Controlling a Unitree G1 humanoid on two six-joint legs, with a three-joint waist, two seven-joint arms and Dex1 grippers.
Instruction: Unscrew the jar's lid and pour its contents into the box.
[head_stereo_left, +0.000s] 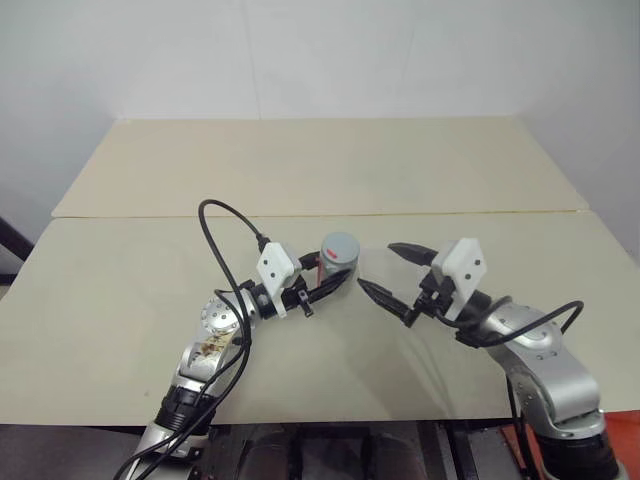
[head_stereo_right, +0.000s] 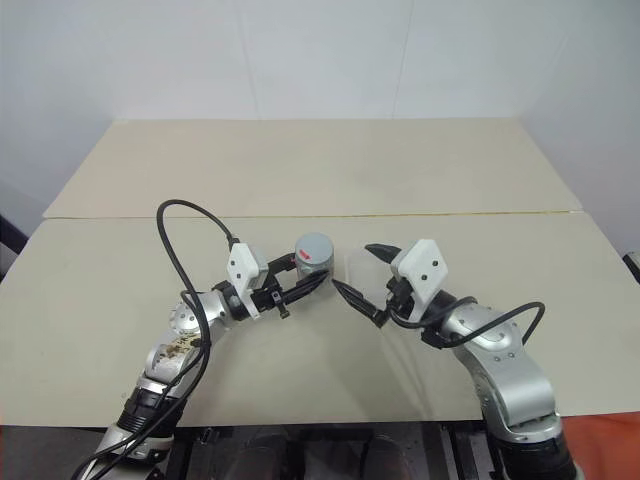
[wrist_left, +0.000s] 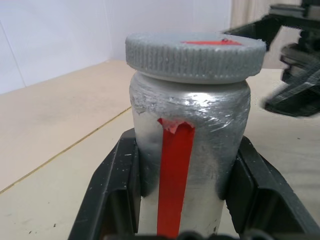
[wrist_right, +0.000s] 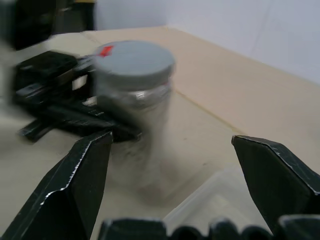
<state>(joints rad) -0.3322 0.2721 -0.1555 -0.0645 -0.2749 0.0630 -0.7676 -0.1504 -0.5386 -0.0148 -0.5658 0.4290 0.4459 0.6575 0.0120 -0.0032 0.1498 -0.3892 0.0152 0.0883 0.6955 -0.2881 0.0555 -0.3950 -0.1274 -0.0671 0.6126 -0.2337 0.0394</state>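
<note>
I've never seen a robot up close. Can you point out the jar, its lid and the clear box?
jar (wrist_left: 192, 120): left wrist view, silver side wall beside the red stripe.
lid (wrist_left: 195, 59): left wrist view, ribbed grey edge.
box (wrist_right: 212, 207): right wrist view, clear rim between the fingers.

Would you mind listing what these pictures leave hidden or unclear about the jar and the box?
- Contents: hidden in every view by the jar's silver wrap and the lid on it.
- Jar's base: left wrist view, cut off by the picture's edge between the left gripper's fingers.
- Box: right wrist view, blurred, partly behind the right gripper.
</note>
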